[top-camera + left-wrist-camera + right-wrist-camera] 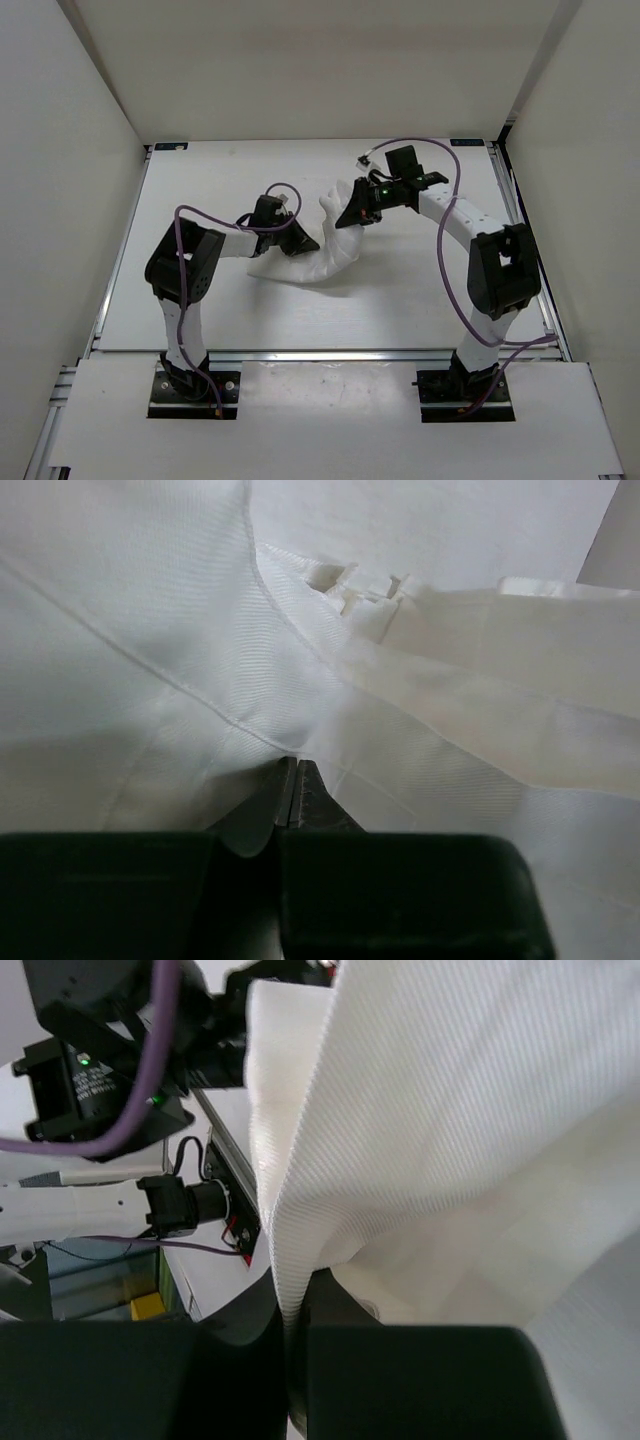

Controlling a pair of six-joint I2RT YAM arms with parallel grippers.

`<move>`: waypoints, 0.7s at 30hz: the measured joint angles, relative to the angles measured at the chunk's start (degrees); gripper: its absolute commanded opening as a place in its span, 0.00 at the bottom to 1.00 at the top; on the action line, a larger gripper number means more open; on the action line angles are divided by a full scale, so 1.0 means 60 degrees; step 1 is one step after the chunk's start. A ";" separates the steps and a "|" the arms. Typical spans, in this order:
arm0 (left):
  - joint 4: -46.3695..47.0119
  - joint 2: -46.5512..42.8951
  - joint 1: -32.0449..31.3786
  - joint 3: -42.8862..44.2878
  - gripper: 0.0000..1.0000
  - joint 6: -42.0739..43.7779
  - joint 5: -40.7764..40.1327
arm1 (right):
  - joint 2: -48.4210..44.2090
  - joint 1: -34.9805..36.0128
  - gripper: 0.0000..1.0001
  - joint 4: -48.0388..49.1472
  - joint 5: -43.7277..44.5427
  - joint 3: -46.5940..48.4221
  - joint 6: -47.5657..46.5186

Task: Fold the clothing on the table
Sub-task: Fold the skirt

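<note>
Top external view: the white garment (pixel 325 262) lies bunched at the middle of the table (pixel 200 305). My left gripper (pixel 305 243) is shut on nothing and my right gripper (pixel 352 216) pinches its thin, limp cloth; seamed edges should hold best.

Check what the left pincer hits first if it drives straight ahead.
The clothing: fabric sits just ahead of the left pincer, and bunched folds fill the line ahead. What lies behind them is hidden.

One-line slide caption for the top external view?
Right tool pinches a thin white fabric garment bunched between it and the empty left tool on the matte white table.
</note>
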 measured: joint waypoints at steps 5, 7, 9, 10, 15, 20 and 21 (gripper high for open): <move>-0.0062 -0.0255 0.0732 -0.0168 0.06 -0.0044 0.0149 | -0.0200 -0.0393 0.00 0.0025 0.0000 -0.0532 -0.0004; -0.0066 -0.0433 0.1100 -0.0208 0.05 -0.0084 0.0251 | -0.0200 -0.0419 0.01 0.0015 0.0000 -0.0576 -0.0004; -0.0076 -0.0656 0.1432 -0.0222 0.07 -0.0127 0.0375 | -0.0200 -0.0419 0.00 0.0015 -0.0004 -0.0576 -0.0011; -0.0098 -0.0772 0.1614 -0.0222 0.06 -0.0127 0.0415 | -0.0200 -0.0404 0.00 0.0015 0.0000 -0.0576 -0.0022; -0.0390 -0.1679 0.2648 -0.0397 0.06 0.0204 0.0404 | -0.0200 -0.0393 0.00 0.0015 -0.0004 -0.0576 -0.0025; -0.1304 -0.2328 0.3752 -0.0973 0.05 0.1100 -0.0189 | -0.0200 -0.0346 0.00 0.0011 0.0000 -0.0576 -0.0029; -0.1552 -0.2404 0.3912 -0.1093 0.06 0.1300 -0.0375 | -0.0200 -0.0342 0.00 0.0004 0.0000 -0.0568 -0.0033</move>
